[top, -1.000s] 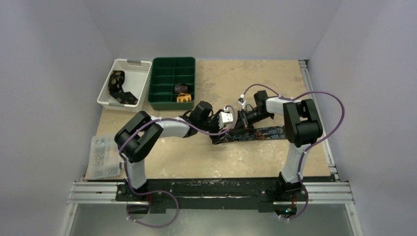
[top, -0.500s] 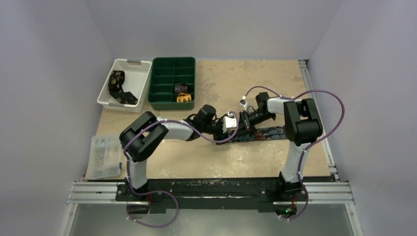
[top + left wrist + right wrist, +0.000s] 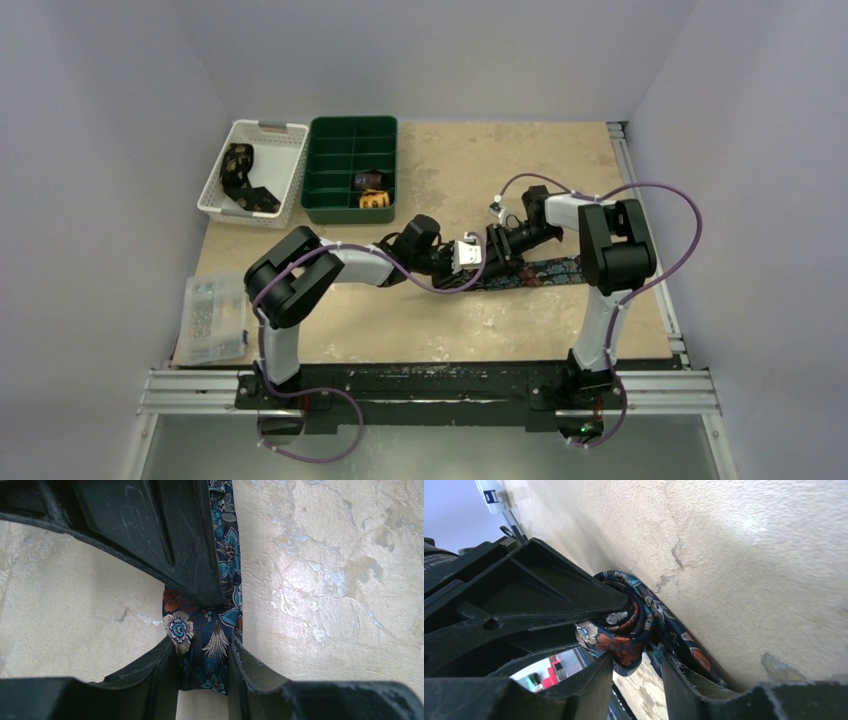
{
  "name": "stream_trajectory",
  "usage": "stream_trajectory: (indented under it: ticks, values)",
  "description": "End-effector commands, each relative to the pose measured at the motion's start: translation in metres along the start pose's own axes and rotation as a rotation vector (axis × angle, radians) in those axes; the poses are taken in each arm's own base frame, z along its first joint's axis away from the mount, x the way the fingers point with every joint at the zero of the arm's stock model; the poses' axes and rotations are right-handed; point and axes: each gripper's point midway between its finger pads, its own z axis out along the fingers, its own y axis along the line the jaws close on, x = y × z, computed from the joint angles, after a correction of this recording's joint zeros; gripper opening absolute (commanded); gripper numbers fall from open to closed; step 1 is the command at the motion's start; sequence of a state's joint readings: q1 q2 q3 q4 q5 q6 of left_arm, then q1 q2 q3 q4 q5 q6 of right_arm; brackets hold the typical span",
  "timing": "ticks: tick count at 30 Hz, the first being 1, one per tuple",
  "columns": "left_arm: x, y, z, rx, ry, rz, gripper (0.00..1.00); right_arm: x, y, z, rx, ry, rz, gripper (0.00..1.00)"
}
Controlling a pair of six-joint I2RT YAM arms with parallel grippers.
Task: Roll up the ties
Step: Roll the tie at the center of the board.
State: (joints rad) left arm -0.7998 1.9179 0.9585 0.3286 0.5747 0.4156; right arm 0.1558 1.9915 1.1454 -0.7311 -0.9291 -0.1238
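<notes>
A dark navy tie (image 3: 545, 270) with a flower print lies across the table's middle, its left end wound into a small roll. My left gripper (image 3: 478, 264) meets that end; in the left wrist view the gripper (image 3: 202, 642) has both fingers (image 3: 160, 675) pressed on the tie's (image 3: 202, 630) edges. My right gripper (image 3: 493, 257) is directly opposite. In its own view the right gripper (image 3: 636, 656) stands open, the roll (image 3: 624, 630) hanging loosely at its fingertips with table showing between them. The left gripper's body (image 3: 524, 595) fills that view's left.
A white basket (image 3: 285, 160) at the back left holds a black-and-gold tie (image 3: 240, 175). Beside it a green compartment tray (image 3: 330, 165) holds two rolled ties (image 3: 372, 190). A clear plastic box (image 3: 212, 318) sits at the near left. Purple cables (image 3: 690, 225) loop over both arms.
The left arm has slid right to the tie's rolled end and its jaws have closed on it. The right gripper's jaws, shut on the roll before, have opened.
</notes>
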Motion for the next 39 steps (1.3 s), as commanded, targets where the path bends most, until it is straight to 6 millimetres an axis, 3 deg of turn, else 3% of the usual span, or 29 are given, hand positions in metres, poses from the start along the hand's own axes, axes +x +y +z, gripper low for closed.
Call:
stream_trajectory:
  ticks: [1, 9, 17, 20, 24, 31, 35, 39]
  values:
    - [0.018, 0.000, -0.004, -0.008, 0.069, -0.027, 0.09, -0.009, 0.000, -0.029, 0.052, -0.041, -0.020, 0.42]
    - [0.002, 0.006, -0.007, -0.010, 0.017, -0.054, 0.07, -0.002, -0.028, -0.025, 0.080, -0.040, 0.149, 0.28]
    - [-0.071, 0.021, -0.025, -0.040, -0.134, 0.000, 0.08, 0.008, -0.063, -0.017, 0.202, -0.005, 0.167, 0.26]
    - [-0.076, 0.013, -0.027, 0.015, -0.136, 0.005, 0.08, 0.008, -0.066, -0.017, 0.220, -0.009, 0.163, 0.27]
    - [-0.049, -0.004, -0.027, 0.087, -0.050, -0.006, 0.09, 0.004, -0.072, -0.018, 0.248, -0.019, 0.154, 0.27]
    - [0.016, -0.015, -0.030, 0.110, 0.230, -0.045, 0.09, 0.002, -0.070, -0.019, 0.242, -0.033, 0.135, 0.28]
    - [0.038, -0.008, -0.029, 0.076, 0.352, -0.080, 0.10, -0.006, -0.048, -0.023, 0.179, -0.072, 0.063, 0.32]
    - [0.046, -0.008, -0.027, 0.071, 0.413, -0.089, 0.11, -0.014, -0.019, -0.030, 0.091, -0.111, -0.002, 0.38]
